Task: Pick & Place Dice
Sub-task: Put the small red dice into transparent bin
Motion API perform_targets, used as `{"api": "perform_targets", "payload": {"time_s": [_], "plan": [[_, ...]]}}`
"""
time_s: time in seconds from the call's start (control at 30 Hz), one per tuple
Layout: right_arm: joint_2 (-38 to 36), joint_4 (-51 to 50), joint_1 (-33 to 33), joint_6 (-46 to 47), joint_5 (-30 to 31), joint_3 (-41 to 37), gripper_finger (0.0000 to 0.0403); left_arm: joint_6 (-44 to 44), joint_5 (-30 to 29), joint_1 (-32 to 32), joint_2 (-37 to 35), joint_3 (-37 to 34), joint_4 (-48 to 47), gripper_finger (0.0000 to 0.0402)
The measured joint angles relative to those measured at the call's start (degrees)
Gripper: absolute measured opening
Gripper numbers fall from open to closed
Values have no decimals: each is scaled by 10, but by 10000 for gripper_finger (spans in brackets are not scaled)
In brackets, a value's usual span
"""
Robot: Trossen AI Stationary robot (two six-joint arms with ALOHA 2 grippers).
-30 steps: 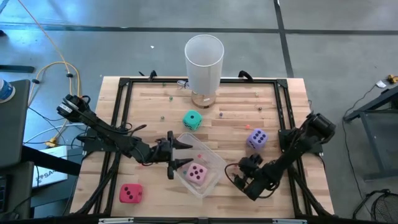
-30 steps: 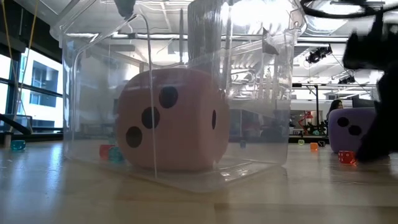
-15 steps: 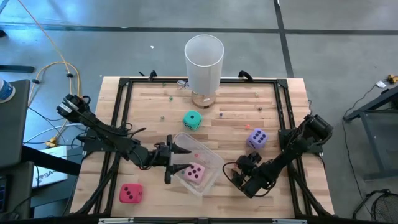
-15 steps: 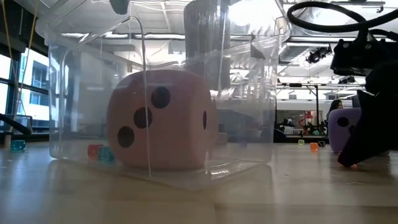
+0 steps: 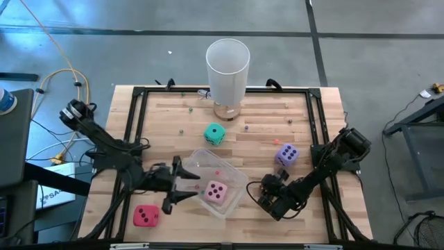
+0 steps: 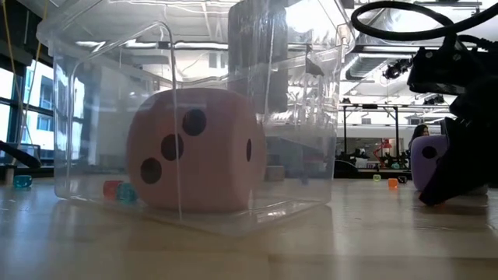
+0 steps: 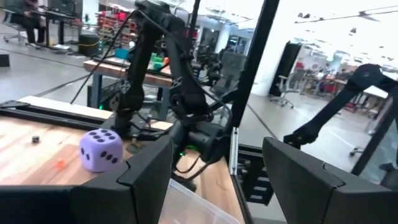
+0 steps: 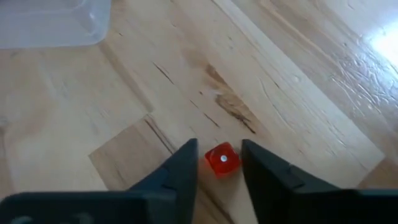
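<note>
Sitting inside the clear plastic bin [image 5: 236, 177] near the table's front is the pink die [image 5: 217, 192]; the red die [image 5: 146, 216] lies at the front left, the teal-green die [image 5: 214, 133] mid-table before the tall white cup [image 5: 227, 66], and the purple die [image 5: 286, 154] off to the right. The left gripper [image 5: 182, 185] hangs just left of the bin, fingers spread and empty. The right gripper [image 8: 217, 168] is low on the wood right of the bin, its fingers narrowly apart around a tiny red die [image 8: 221, 159].

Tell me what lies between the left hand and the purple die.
In the high view, the clear plastic box holding the pink die sits between the left hand and the purple die; bare wood follows.
</note>
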Motion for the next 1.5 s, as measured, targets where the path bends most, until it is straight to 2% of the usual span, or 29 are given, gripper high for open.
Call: {"api": "perform_targets", "payload": {"time_s": [0.2,0.3,0.43,0.6,0.8,0.93,1.0,1.07,1.17,1.27,1.37,1.5], "plan": [[-8,-3,0,-49,-8,0,41,-14,-75,-58,-12,0,-37,240],[-19,-4,0,-66,-13,-1,38,-60,-88,-84,-13,0,-63,240],[-44,-38,0,-86,-6,-4,38,-151,-74,-101,-13,0,-95,240],[-93,-92,-4,-80,28,-3,38,-170,-70,-109,-13,0,-123,240],[-173,-123,-21,-122,136,-2,38,-171,-70,-99,-12,0,-138,240],[-234,-116,-26,-176,250,15,38,-171,-70,-87,-12,0,-140,240],[-260,-71,-24,-221,317,25,38,-170,-70,-78,-12,0,-143,241],[-278,12,-24,-317,345,26,38,-170,-70,-70,-12,0,-143,241],[-281,201,-25,-515,309,26,38,-170,-70,-59,-12,0,-145,241],[-254,370,-27,-660,219,26,38,-170,-69,-52,-12,0,-150,241],[-204,458,-37,-706,139,26,38,-170,-69,-50,-12,0,-152,241],[-145,510,-61,-716,63,26,38,-170,-69,-51,-12,0,-159,241]]}}
